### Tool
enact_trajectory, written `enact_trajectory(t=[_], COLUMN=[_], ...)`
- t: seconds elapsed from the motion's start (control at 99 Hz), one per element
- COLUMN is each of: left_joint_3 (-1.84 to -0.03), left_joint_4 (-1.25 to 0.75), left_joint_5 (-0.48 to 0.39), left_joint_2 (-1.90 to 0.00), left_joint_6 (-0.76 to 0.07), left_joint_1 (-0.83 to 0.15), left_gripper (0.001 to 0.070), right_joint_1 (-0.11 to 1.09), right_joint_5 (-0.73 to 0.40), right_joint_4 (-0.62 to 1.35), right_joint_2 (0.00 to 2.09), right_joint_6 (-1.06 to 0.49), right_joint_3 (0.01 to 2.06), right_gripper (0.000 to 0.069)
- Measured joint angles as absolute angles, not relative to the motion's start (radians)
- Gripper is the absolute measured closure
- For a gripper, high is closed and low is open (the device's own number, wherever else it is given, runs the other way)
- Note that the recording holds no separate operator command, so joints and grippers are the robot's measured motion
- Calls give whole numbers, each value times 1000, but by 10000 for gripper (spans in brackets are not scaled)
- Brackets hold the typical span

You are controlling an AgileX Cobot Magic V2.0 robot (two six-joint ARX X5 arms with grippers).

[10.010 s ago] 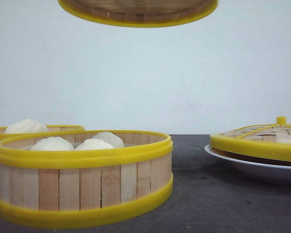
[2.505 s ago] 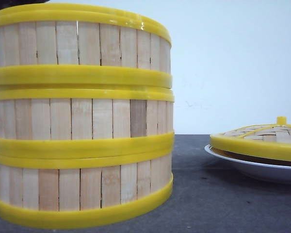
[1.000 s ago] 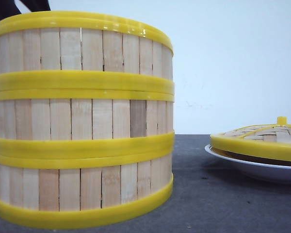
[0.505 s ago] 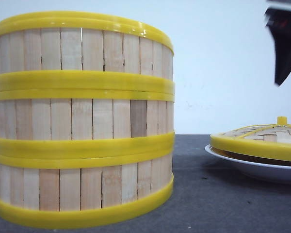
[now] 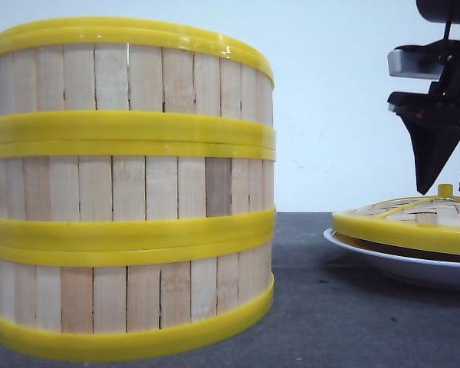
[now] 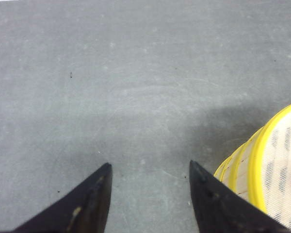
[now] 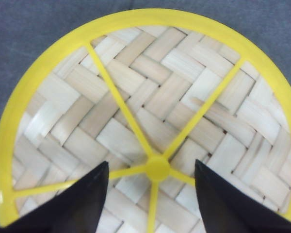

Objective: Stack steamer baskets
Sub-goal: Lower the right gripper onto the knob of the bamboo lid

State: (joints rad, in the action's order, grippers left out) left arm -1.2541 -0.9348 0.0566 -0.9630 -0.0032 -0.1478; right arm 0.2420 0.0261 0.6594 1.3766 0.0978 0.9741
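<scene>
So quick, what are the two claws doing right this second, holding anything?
Left gripper: open, empty, over bare table beside the steamer baskets.
Right gripper: open, empty, fingers either side of the lid knob.

Pale slatted, yellow-rimmed steamer baskets (image 5: 130, 188); herringbone-woven lid (image 7: 150, 121).

the steamer baskets (image 5: 130, 192) hide their contents; the plate (image 5: 391, 264) runs off frame.
</scene>
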Motion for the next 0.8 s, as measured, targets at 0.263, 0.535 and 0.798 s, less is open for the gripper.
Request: enact_trajectory(t=[0.263,0.535,0.798], left_joint_3=[-1254,-1254,-1254], left_joint_4=[-935,-935,-935], left_joint_5=[57,57,57], left_joint_2=[-963,-963,-963], left_joint_6=[-3,-3,-3], left_joint_1=[-148,-148,-148], left_gripper=[410,410,410], right_joint_1=[242,242,242], right_joint_5=[25,22,25], right_joint_4=[640,633,658], right_joint_2=[1403,1403,1403], right_joint_6=[93,94,94], right_joint_3=[974,974,1000], right_gripper=[496,613,633])
